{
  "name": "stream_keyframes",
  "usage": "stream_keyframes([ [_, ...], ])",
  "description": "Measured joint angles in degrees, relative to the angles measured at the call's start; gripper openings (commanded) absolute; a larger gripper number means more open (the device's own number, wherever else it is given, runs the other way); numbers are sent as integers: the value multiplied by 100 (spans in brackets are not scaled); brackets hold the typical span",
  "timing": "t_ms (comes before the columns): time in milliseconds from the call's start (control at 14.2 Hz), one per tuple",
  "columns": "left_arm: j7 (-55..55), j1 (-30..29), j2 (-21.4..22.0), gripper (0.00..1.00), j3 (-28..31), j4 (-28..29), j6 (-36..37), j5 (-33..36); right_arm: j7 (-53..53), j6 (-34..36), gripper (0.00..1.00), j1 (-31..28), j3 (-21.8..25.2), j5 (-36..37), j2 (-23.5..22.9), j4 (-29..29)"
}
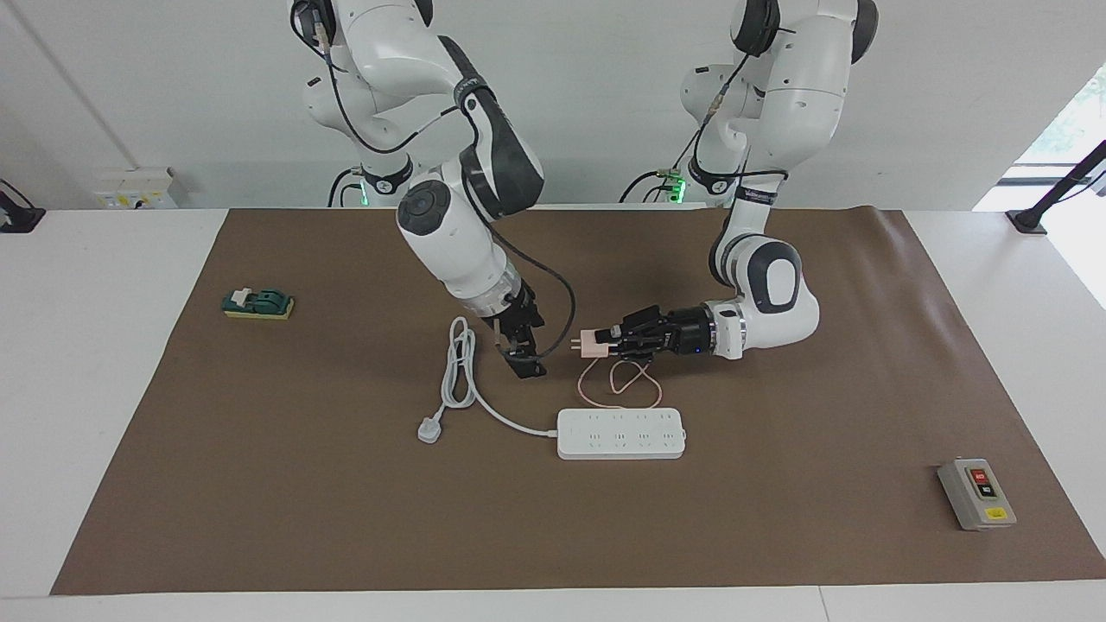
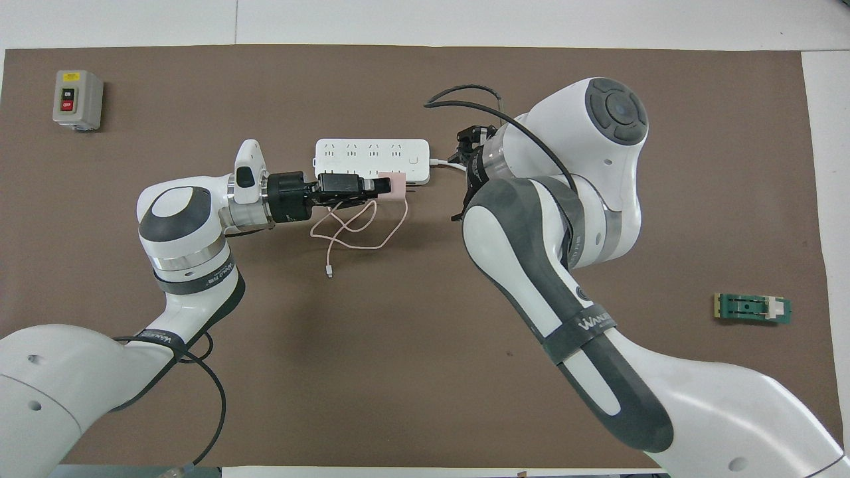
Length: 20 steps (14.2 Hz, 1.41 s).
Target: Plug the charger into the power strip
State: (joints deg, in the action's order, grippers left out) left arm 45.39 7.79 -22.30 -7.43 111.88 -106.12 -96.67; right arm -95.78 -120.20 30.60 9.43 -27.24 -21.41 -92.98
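the left arm comes in low with its forearm bent level over the brown paper mat (image 2: 425, 372), wrist turned sideways. the left gripper (image 1: 615, 344) is clamped on the small pale-pink cube charger (image 1: 593, 344), held up in the air with its two metal prongs pointing sideways toward the right gripper (image 1: 524, 361). its thin pink cable (image 2: 358, 232) hangs down and loops on the mat. the long white rectangular power strip (image 1: 622, 434) lies flat on the mat, farther from the robots than the cable loops, unplugged, its thick white cord (image 1: 462, 371) curling toward the right arm's end. the right arm slants steeply down, its gripper pointing at the mat beside that cord; whether its fingers are apart i cannot tell, they seem to hold nothing.
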Motion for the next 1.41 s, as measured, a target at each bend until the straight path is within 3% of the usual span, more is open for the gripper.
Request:
stream_keyframes([
  [281,-1481,-155,702,0,68,-59,-129,1079,1433,973,100,-525,15,517,372,-5],
  [563,-3075,-547,1242,0,170,-296,-65,2928,3322,2038,100,-1070,26,1196,847,-10],
  [774,-4324,-1027,1416,0,231,-915,829,4625,4983,2574,100,-1551,30,1608,1142,-14],
  [1055,-5544,-1382,1485,0,308,-2243,2363,6601,7154,2942,100,-1977,29,2107,1393,-25],
  [1407,-5702,-1383,1616,0,287,-2529,2770,7800,7878,3190,100,-2124,0,2435,1905,-214],
])
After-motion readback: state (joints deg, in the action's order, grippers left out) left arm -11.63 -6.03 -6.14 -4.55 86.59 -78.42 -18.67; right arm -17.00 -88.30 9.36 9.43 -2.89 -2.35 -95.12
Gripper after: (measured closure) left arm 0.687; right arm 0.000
